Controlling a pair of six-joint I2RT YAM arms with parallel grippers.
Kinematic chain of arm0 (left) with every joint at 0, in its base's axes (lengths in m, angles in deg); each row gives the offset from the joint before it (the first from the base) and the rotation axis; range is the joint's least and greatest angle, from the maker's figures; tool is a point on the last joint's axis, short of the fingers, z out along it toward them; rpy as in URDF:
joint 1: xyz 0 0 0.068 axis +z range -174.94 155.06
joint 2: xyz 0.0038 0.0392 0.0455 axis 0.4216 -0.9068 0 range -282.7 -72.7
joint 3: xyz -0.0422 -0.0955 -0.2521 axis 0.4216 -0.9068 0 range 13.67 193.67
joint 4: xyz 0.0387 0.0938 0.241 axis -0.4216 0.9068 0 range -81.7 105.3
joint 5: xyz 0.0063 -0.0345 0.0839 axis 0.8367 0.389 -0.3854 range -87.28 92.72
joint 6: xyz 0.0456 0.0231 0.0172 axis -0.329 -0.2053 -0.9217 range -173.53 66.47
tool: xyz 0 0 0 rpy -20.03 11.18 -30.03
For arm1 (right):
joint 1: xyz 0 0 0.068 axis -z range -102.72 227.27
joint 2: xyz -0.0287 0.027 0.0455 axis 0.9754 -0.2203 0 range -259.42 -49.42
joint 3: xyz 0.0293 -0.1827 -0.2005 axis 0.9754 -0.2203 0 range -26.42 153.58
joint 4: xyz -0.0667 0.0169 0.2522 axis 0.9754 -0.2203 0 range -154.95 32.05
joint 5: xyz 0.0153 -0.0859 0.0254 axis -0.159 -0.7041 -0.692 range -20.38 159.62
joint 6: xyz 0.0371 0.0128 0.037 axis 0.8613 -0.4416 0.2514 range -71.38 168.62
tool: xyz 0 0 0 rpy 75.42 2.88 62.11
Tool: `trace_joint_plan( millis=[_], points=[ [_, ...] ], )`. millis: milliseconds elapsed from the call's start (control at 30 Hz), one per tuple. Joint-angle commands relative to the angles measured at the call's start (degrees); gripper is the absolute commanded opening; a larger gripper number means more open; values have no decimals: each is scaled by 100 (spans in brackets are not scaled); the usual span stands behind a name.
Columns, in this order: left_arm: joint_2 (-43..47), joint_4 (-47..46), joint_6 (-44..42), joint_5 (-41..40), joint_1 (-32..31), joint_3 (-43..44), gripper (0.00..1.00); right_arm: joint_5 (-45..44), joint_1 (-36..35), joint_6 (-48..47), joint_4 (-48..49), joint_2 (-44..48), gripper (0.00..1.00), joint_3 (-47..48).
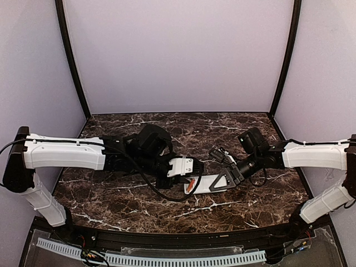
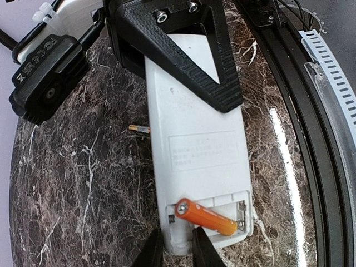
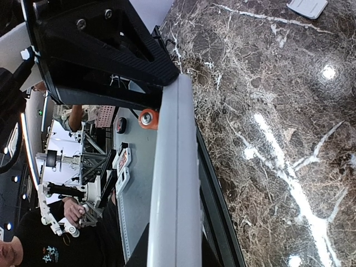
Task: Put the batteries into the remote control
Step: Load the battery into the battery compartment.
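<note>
Seating the battery (image 2: 207, 217) is your step in hand — it lies askew in the open end of the remote (image 2: 194, 139), toward your left arm. Your right gripper (image 1: 221, 181) clamps the remote; your left gripper (image 2: 178, 253) stands slightly parted, empty. Next, likely — press the battery flat.

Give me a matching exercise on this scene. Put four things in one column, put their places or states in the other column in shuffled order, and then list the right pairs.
Column one:
1. orange battery
2. second battery
3. remote control
4. right arm's fingers

Column two:
A. clamped on the remote
B. loose on the marble table, beside the remote
C. slantwise in the open compartment
D. plain back facing up

Pairs: 1-C, 2-B, 3-D, 4-A
</note>
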Motion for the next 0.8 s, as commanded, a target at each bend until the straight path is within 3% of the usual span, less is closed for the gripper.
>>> trace_joint_plan(
  millis=[0, 100, 433, 767],
  points=[
    [307, 223, 128, -254, 116, -196, 20, 221, -40, -106, 402, 76, 0, 74],
    [455, 148, 146, -328, 228, -266, 23, 222, -37, -104, 403, 63, 0, 62],
    [804, -197, 334, 57, 341, -590, 45, 157, -37, -126, 398, -66, 0, 82],
    [671, -564, 203, 609, 129, -549, 48, 141, -40, -238, 174, -242, 0, 244]
  ],
)
